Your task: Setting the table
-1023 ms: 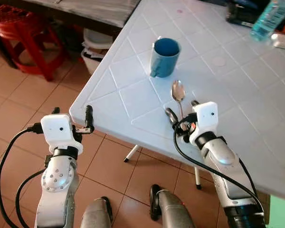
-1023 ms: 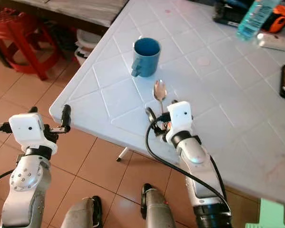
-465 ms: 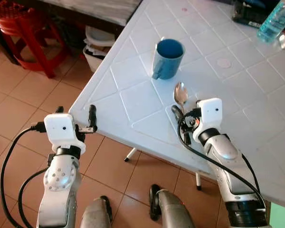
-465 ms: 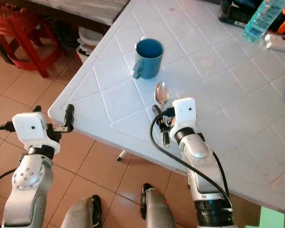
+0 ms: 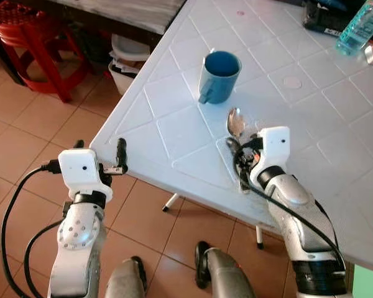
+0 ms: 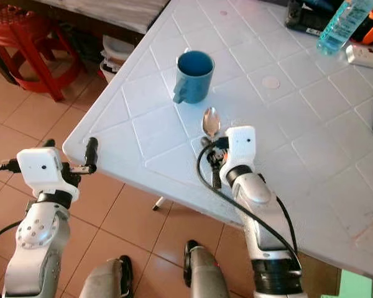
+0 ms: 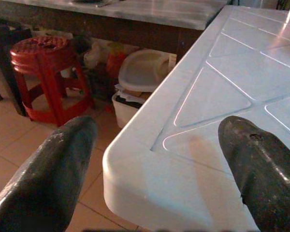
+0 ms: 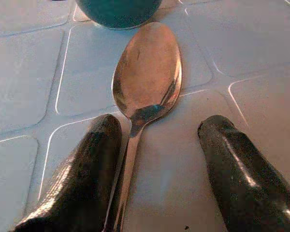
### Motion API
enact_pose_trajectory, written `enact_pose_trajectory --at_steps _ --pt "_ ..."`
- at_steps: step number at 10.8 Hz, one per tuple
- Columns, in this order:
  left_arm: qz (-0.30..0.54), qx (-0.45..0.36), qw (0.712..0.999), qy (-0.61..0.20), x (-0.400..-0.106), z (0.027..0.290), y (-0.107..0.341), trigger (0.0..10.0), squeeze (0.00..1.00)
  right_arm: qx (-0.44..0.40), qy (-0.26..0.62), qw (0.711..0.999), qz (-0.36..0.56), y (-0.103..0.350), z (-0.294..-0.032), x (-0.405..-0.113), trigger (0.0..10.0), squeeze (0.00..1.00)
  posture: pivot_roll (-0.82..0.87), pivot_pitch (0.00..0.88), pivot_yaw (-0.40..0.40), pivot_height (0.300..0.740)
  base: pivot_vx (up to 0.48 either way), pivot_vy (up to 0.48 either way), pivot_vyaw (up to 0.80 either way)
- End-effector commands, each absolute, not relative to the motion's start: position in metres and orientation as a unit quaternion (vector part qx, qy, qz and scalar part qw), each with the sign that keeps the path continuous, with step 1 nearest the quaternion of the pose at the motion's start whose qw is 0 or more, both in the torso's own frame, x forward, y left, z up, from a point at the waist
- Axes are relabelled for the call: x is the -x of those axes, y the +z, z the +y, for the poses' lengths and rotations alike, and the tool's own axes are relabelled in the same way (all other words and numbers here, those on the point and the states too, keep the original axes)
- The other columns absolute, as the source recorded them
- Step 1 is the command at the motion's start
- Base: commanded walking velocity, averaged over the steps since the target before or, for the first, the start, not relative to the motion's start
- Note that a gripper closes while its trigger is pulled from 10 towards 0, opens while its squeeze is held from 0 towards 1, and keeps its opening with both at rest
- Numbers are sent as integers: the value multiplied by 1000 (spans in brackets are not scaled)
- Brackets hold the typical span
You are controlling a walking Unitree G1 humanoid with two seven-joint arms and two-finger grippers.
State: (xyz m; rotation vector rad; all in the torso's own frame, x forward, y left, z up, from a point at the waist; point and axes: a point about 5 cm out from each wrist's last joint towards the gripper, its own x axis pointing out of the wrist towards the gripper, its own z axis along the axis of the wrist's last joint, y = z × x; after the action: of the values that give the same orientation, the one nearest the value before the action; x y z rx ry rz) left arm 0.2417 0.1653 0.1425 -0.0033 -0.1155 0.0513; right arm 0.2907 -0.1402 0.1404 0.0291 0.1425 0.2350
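Now | right gripper (image 8: 157,159) lowered, straddling spoon (image 8: 146,79) handle | mug (image 5: 218,75) unmoved

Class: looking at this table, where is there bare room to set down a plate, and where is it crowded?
Free: the white table between its near corner and the mug, and the stretch right of the right gripper. Crowded: around the spoon under that gripper, and the far edge by the bottle.

I see the mug (image 5: 218,76) standing on the table (image 5: 174,130), with the spoon (image 5: 235,121) just nearer. My right gripper (image 8: 154,159) straddles the spoon's handle. My left gripper (image 5: 118,156) sits at the table's near-left corner; the stool (image 5: 25,37) stands far left.
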Motion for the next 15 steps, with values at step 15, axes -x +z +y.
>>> enact_pose_trajectory --at_steps 15 --pt "-31 38 998 -32 -236 150 132 10000 0 -83 56 964 247 95 -154 -274 0 0 39 258 -57 740 0 0 0"
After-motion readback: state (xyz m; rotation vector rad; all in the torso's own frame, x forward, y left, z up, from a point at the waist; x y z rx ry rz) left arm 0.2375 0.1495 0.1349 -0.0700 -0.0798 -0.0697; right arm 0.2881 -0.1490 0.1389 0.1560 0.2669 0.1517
